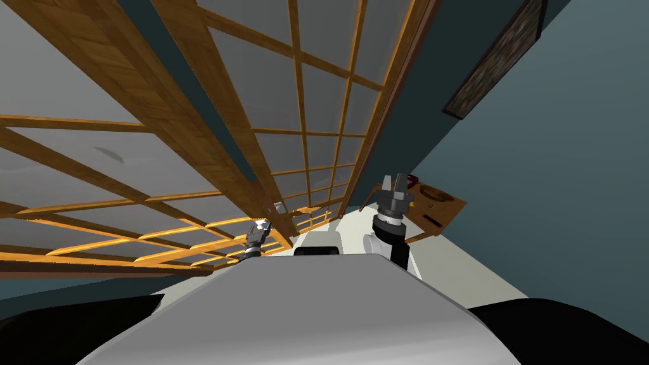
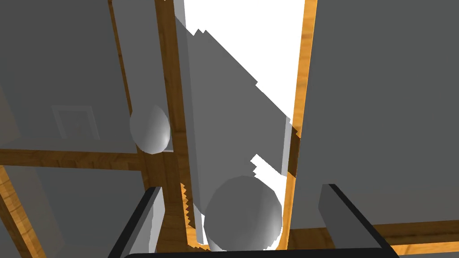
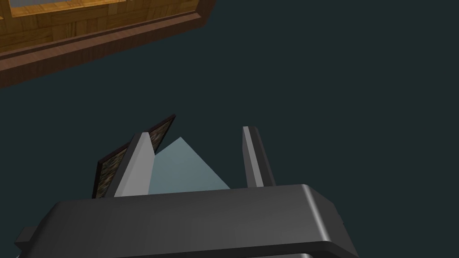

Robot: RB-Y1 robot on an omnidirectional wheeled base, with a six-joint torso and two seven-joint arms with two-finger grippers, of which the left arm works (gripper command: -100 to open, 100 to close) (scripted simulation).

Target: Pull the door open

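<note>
1. The left gripper [image 2: 242,190] is at the door's edge. Its fingers [image 2: 151,215] stand wide apart and grip nothing.
2. A round grey door knob [image 2: 243,215] sits between these fingers, close to the gripper body. No contact with either finger is visible.
3. The knob sits at the foot of a grey slab and a bright white strip [image 2: 255,40], both enclosed by two wooden uprights.
4. A second grey knob [image 2: 150,129] lies farther out, beside one upright.
5. The door [image 1: 209,127] is a wooden lattice with grey panes.
6. The right gripper [image 1: 398,184] is raised to the right, well apart from the door. Its fingers are spread and empty.
7. Beyond it, a small wooden bench [image 1: 453,206] stands at the teal wall.
</note>
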